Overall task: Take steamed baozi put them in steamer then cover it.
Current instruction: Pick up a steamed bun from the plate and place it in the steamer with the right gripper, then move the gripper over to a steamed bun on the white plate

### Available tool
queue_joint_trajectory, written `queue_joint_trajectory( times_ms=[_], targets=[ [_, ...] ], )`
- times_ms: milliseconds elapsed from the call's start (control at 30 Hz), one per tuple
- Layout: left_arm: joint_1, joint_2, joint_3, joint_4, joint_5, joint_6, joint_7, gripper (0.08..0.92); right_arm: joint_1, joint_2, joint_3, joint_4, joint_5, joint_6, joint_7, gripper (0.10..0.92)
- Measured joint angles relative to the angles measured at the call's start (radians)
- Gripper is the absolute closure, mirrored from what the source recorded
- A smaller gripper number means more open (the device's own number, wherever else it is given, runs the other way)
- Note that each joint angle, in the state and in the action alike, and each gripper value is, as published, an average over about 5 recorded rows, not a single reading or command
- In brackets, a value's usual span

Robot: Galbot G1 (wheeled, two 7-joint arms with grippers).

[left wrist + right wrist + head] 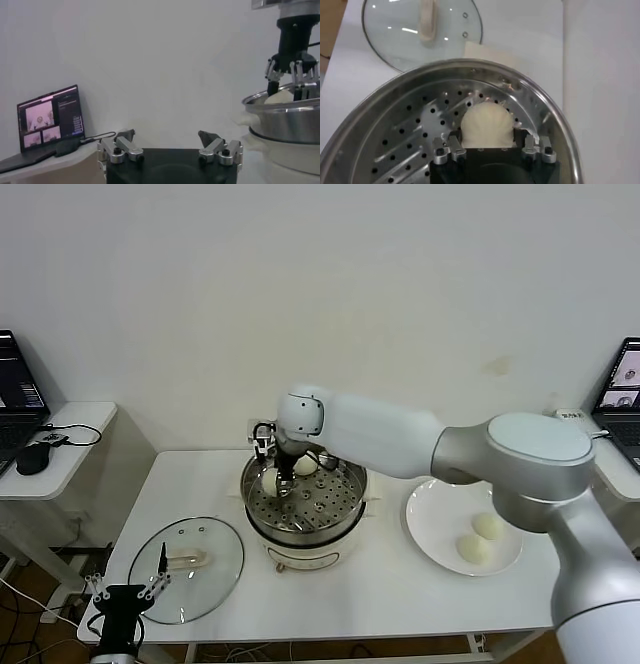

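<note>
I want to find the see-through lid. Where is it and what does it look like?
Start at the shiny steel steamer in the middle of the white table. The cover lies flat toward the robot's left, by the front edge. It is clear glass with a cream handle, unlike the white plate.

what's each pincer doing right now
Left pincer: open, empty, near the cover.
Right pincer: around a baozi inside the steamer; grip cannot be told.

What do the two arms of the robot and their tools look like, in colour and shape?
The right arm has smooth white shells joined by rounded grey joints. Its right tool is black, with a thin dark cable beside the wrist. The left tool has a black body and two silver metal fingers with dark tips and round black screws.
</note>
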Motion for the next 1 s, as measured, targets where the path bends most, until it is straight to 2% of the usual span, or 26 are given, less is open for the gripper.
queue_joint_trajectory(
  times_ms=[100, 200, 567, 1000],
  targets=[
    [-0.001, 0.000, 0.004, 0.002, 0.001, 0.000, 0.000, 0.177, -0.002, 0.000, 0.007, -0.005, -0.003, 0.003, -0.005, 0.259],
    [-0.003, -0.001, 0.008, 0.005, 0.003, -0.001, 0.000, 0.177, 0.008, -0.009, 0.007, 0.000, -0.010, 0.016, -0.021, 0.213],
    [-0.006, -0.002, 0.018, 0.002, 0.004, -0.001, -0.001, 0.177, 0.151, -0.156, -0.023, 0.116, -0.063, 0.150, -0.151, 0.202],
    [0.007, 0.002, 0.035, -0.006, 0.016, 0.001, -0.004, 0.177, 0.277, -0.579, -0.096, 0.431, -0.172, 0.280, -0.264, 0.203]
  ],
)
